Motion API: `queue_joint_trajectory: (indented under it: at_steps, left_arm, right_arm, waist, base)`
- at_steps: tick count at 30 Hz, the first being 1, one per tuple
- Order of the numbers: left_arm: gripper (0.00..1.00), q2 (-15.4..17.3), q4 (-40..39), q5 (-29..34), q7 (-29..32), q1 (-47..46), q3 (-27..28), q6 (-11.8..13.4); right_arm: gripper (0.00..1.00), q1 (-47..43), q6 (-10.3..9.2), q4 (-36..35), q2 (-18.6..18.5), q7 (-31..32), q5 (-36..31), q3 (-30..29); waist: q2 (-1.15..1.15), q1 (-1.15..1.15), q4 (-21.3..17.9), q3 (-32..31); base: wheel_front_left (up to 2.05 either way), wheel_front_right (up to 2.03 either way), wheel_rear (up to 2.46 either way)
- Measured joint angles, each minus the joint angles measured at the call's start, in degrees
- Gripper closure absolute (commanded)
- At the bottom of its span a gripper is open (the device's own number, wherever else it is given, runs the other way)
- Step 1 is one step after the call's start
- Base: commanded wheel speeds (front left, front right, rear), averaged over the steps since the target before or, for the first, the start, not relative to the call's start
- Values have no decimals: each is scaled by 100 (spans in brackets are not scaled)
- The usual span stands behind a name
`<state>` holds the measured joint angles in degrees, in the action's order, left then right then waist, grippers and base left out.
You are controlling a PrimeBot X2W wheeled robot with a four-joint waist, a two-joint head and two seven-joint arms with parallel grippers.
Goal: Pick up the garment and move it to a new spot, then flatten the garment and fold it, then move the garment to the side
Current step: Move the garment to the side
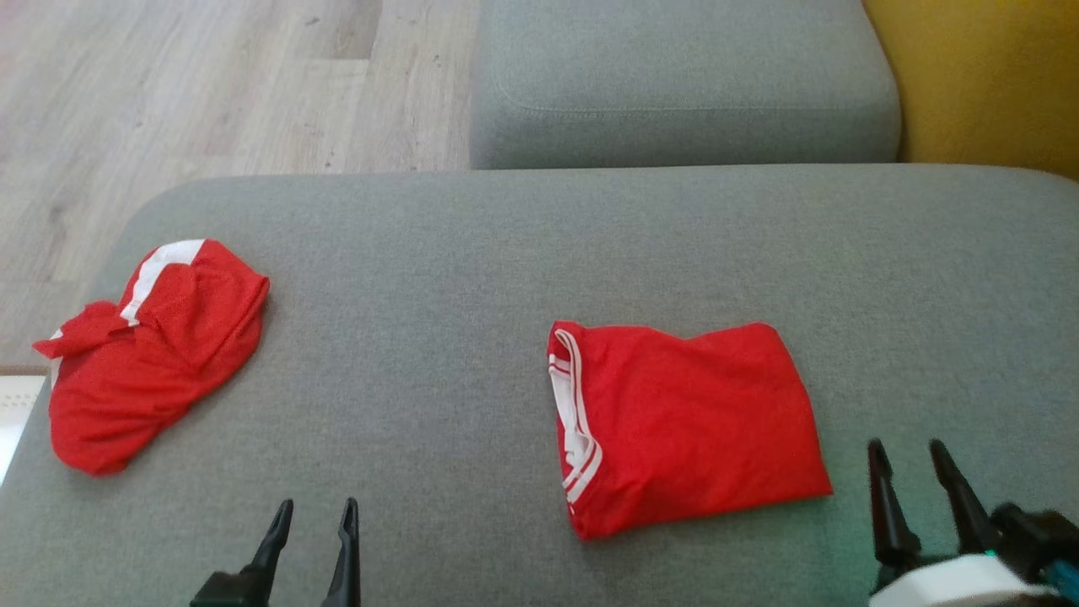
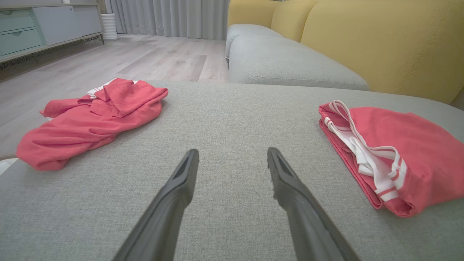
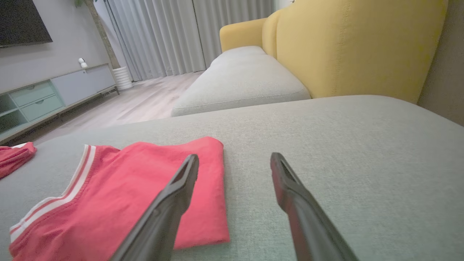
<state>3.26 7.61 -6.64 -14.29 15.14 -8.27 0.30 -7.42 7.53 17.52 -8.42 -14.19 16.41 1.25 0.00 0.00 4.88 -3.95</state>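
A red garment with white trim [image 1: 687,421] [image 2: 398,156] [image 3: 127,195] lies folded into a rectangle right of centre on the grey cushion [image 1: 472,287]. A second red garment with a white stripe [image 1: 152,350] [image 2: 90,121] [image 3: 14,157] lies crumpled near the cushion's left edge. My left gripper [image 1: 317,508] [image 2: 232,156] hovers open near the front edge, between the two garments, holding nothing. To the right of the folded garment, my right gripper [image 1: 909,448] [image 3: 235,161] stands open and empty, its left finger [image 3: 174,195] overlapping that garment's right part in the right wrist view.
A second grey seat cushion [image 1: 674,84] lies beyond, with a yellow backrest [image 1: 986,84] at the far right. Wooden floor [image 1: 211,84] shows off the cushion's left and far-left side. A low cabinet [image 2: 43,29] stands across the room.
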Motion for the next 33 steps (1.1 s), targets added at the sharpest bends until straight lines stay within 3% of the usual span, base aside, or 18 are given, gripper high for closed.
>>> queue_joint_trajectory:
  at_steps: [6, 9, 12, 19, 26, 27, 28, 33]
  left_arm:
    - [0, 0, -16, -10, 0, -16, -11, 21]
    - [0, -1, -21, -20, -1, -30, -42, 29]
    - [0, 1, -21, -85, 0, -94, -165, 55]
    - [0, -5, -99, -220, 0, -402, -434, 172]
    - [0, -4, -108, -311, 0, -554, -569, 233]
    - [0, -5, -108, -311, 0, -567, -582, 256]
    - [0, -5, -108, -311, 0, -587, -583, 281]
    - [0, -4, -160, -319, 0, -604, -565, 361]
  right_arm:
    - [0, 495, 0, -315, -342, 896, 940, 341]
    - [0, 985, 0, -436, -553, 1801, 1464, 323]
    - [0, 1327, 0, -363, -732, 2406, 1588, 302]
    - [0, 1700, 0, 435, -768, 3557, 1621, 361]
    - [0, 2089, 0, 1195, -769, 4029, 1392, 387]
    - [29, 2135, 0, 1283, -748, 4100, 1418, 376]
    - [100, 2165, 0, 1351, -728, 4116, 1424, 360]
    - [100, 2408, 0, 1485, -650, 4085, 1436, 172]
  waist:
    - [0, 0, -19, 115]
    - [0, 0, -6, 209]
    - [0, 0, 60, 301]
    - [0, 0, 363, 549]
    - [0, 1, 633, 832]
    - [0, 1, 660, 860]
    - [0, 1, 679, 887]
    - [0, 1, 588, 954]
  base:
    - [0, 0, 0]
    - [0, 0, 0]
    - [0, 0, 0]
    - [0, 0, 0]
    - [0, 0, 0]
    - [0, 0, 0]
    - [0, 0, 0]
    - [0, 0, 0]
